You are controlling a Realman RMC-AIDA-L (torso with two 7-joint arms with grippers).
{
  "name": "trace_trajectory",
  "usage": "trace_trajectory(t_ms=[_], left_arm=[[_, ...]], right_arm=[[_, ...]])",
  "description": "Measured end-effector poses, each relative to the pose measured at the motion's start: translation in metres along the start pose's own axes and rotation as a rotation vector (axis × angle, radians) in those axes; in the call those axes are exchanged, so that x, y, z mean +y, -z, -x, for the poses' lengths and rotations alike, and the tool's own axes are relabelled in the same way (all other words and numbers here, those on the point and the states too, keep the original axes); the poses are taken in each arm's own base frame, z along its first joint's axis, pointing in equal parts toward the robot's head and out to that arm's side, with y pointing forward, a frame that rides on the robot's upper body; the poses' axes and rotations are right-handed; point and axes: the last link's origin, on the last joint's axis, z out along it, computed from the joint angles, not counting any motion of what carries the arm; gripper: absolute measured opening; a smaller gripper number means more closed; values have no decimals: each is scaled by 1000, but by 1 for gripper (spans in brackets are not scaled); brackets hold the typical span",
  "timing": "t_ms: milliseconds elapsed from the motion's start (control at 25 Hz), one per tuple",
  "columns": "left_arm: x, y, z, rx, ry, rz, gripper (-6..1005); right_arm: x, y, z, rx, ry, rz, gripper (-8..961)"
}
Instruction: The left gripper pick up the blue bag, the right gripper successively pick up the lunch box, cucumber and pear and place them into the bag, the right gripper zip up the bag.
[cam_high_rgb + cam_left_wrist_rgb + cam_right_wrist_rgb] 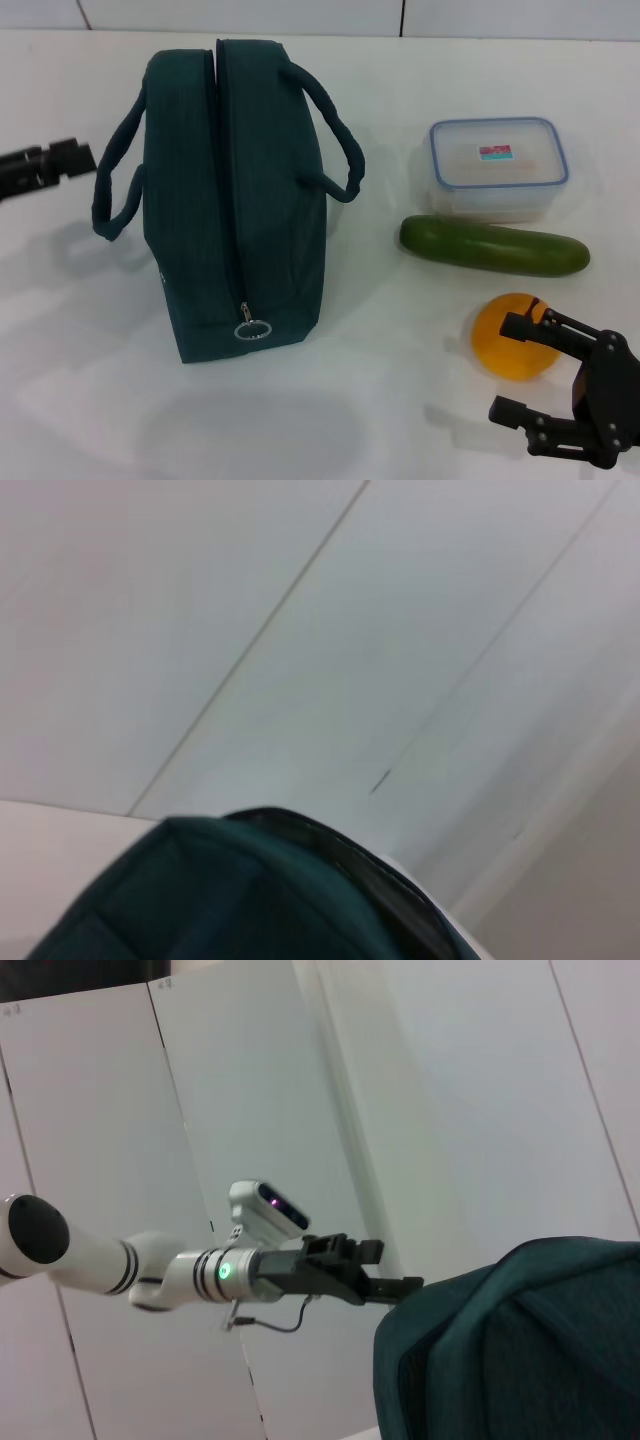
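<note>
Your left hand (pixel 85 158), grip unreadable, at bench's left edge beside zipped blue bag (pixel 240 200); right hand (pixel 515 365) released, near front-right corner by pear (pixel 510 340).

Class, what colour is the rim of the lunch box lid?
Blue, around a clear lid on the lunch box; the head view shows it best.

The blue bag (pixel 240 900) is filling the lower part of the left wrist view, its dark teal fabric rising in a rounded hump with a darker, glossy edge running along the crest. Behind it, pale wall panels (pixel 400 650) are taking up most of the picture, thin dark seams crossing them on a slant. A strip of white counter (pixel 50 830) is showing just beside the bag.
</note>
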Motion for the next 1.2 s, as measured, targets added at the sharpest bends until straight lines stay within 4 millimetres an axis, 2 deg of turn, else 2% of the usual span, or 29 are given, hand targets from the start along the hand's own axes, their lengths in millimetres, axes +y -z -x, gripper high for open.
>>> trace_trajectory(t_ms=[320,400,560,800,1200], left_arm=[[0,-19,-49,-120,78,-128,781],[5,-27,-65,-183,84,-179,779],[14,-50,-82,-351,116,-318,776],[29,-83,-93,-469,111,-355,772],[25,-94,-87,-518,137,-372,764]], right_arm=[[0,0,0,1,-1,-1,856],[0,0,0,1,-1,-1,855],[-1,0,0,0,0,-3,855],[-1,1,1,-6,3,-7,855],[-1,0,1,-3,3,-3,855]])
